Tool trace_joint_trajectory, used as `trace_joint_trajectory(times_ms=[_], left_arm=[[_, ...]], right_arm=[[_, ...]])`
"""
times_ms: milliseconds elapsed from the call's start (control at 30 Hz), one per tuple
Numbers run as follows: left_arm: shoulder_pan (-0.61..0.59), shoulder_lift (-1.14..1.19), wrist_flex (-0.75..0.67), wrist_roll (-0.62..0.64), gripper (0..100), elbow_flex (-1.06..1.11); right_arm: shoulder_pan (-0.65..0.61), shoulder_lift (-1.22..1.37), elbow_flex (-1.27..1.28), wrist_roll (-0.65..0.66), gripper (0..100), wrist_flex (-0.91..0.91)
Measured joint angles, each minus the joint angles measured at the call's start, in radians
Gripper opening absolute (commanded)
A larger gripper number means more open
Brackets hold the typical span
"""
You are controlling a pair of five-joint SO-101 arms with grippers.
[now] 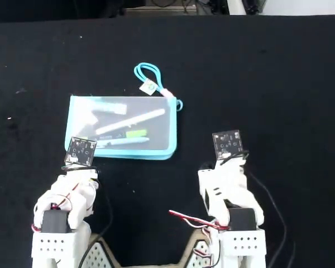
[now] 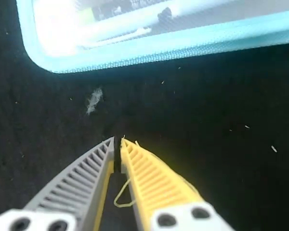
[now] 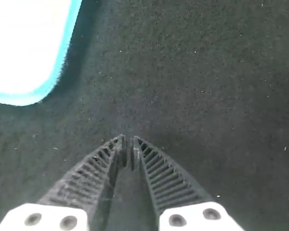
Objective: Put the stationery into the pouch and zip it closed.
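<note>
Over on the left, my left hand (image 2: 118, 140) was clenched and empty near the pouch (image 1: 120, 154), which lay on the worktop (image 1: 268, 84) with stationery (image 1: 131, 121) inside. Further right, my right hand (image 3: 127, 140) was clenched and empty too. I judged the corner by the strap (image 1: 148, 72) needed a gentle check for closure.

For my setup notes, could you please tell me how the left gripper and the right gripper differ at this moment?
The left gripper is grey and yellow; the right gripper is all black. The left gripper sits close to the long edge of the pouch, while the right gripper is off past a corner of it. Both are shut, empty and over the black table.
</note>
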Motion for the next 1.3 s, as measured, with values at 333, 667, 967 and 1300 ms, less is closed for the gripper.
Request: trace_joint_trajectory(times_ms=[333, 667, 967, 1300], left_arm=[[0.0, 0.0, 0.025, 0.0, 3, 0.003], [0.0, 0.0, 0.025, 0.0, 3, 0.003], [0.0, 0.0, 0.028, 0.0, 3, 0.003], [0.0, -0.005, 0.028, 0.0, 3, 0.003]], right_arm=[[0.008, 0.002, 0.0, 0.002, 1.3, 0.138], [0.068, 0.002, 0.0, 0.002, 1.2, 0.166], [0.068, 0.002, 0.0, 0.002, 1.2, 0.166], [0.068, 0.0, 0.0, 0.002, 1.2, 0.166]])
